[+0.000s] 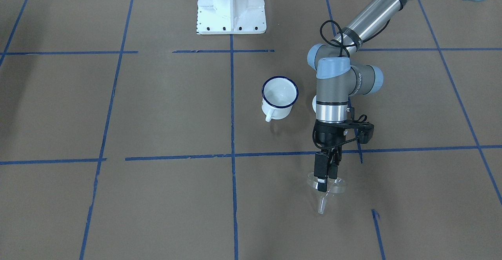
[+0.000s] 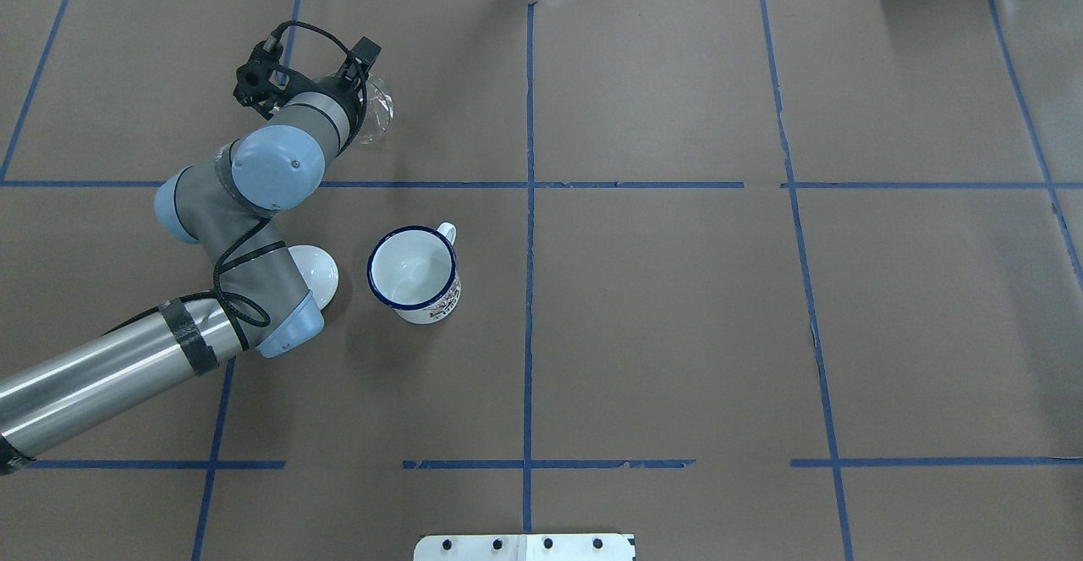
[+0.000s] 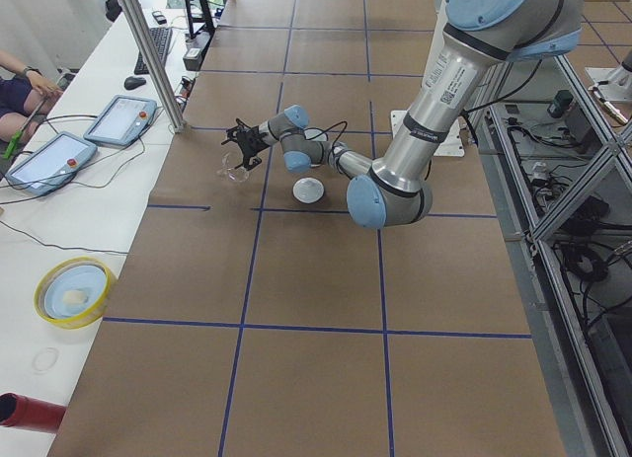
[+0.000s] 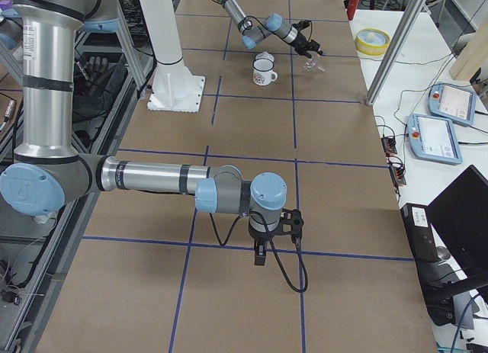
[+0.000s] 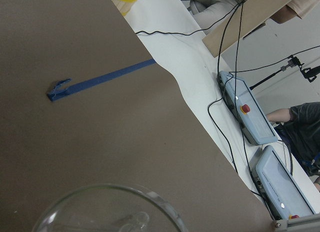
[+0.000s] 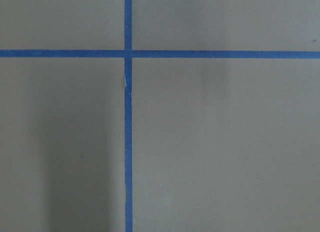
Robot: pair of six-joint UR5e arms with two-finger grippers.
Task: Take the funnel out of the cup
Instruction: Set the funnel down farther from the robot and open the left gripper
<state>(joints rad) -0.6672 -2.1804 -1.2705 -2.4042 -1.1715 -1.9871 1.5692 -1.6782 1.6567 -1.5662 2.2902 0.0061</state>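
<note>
The left claw (image 1: 324, 180) is wide open by the funnel (image 1: 338, 185), which is resting on the tabletop (image 1: 157, 197) and well apart from the cup (image 1: 279, 97) (which is standing upright and empty). On release the funnel is likely to be toppling off its narrow spout and rolling, and the slick, thin rim risks slipping in the pinch beforehand. The right claw is open and empty.
</note>
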